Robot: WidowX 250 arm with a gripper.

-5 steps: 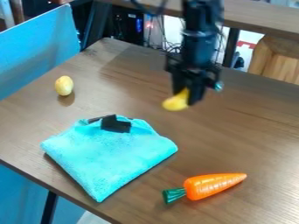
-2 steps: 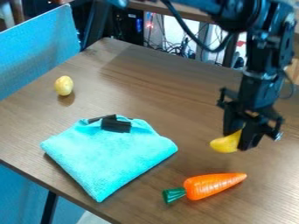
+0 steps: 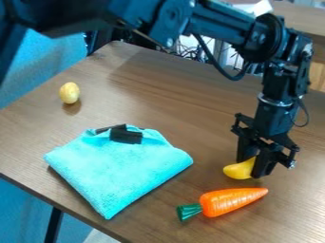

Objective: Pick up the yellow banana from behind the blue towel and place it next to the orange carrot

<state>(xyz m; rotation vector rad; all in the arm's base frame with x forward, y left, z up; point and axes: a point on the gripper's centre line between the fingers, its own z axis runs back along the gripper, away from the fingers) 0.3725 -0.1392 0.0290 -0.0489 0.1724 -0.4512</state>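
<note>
Between the first earlier picture and now, we see the gripper (image 3: 254, 167) swing from above the middle of the table (image 3: 190, 114) toward the right side of the view, carrying the yellow toy fruit (image 3: 238, 170) along with it. Since the second earlier picture, we find both lower and a little farther left, with the fruit now just behind the orange toy carrot (image 3: 232, 201), though we cannot tell whether it has touched down. We also see the arm (image 3: 219, 23) now stretching across the top from the upper left, covering part of the blue panel (image 3: 60, 52).
</note>
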